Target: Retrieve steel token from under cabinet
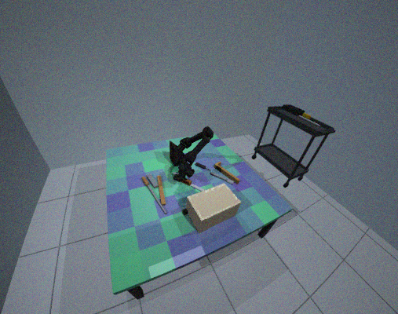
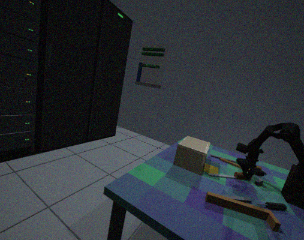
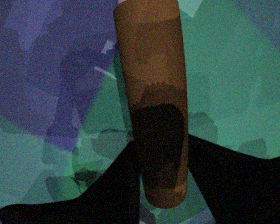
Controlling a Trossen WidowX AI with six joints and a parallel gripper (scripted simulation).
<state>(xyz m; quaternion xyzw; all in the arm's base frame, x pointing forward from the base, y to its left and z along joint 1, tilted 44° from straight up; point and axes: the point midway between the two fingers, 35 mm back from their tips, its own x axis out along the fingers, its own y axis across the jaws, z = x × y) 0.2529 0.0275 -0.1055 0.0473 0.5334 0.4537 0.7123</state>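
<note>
The cabinet [image 1: 213, 202] [image 2: 191, 156] is a cream box on the table. A yellow patch [image 2: 211, 169] shows beside its base in the exterior view; I cannot tell whether this is the marked area. The token and the vent slots cannot be made out. My gripper [image 1: 182, 179] [image 2: 246, 175] [image 3: 157, 142] is shut on the wooden handle [image 3: 151, 60] of a tool, low over the table. The tool's thin pale blade [image 1: 196, 188] [image 2: 222, 176] points toward the cabinet. Whether the blade touches the table is unclear.
On one side lie an angled wooden stick [image 1: 227, 173] [image 2: 236, 205] and a black-handled tool [image 1: 200, 166] [image 2: 276, 206]. On the other lie a wooden bar [image 1: 161, 191] and a long rod with a wooden handle [image 1: 145, 180]. A small black part [image 1: 184, 211] shows beside the cabinet.
</note>
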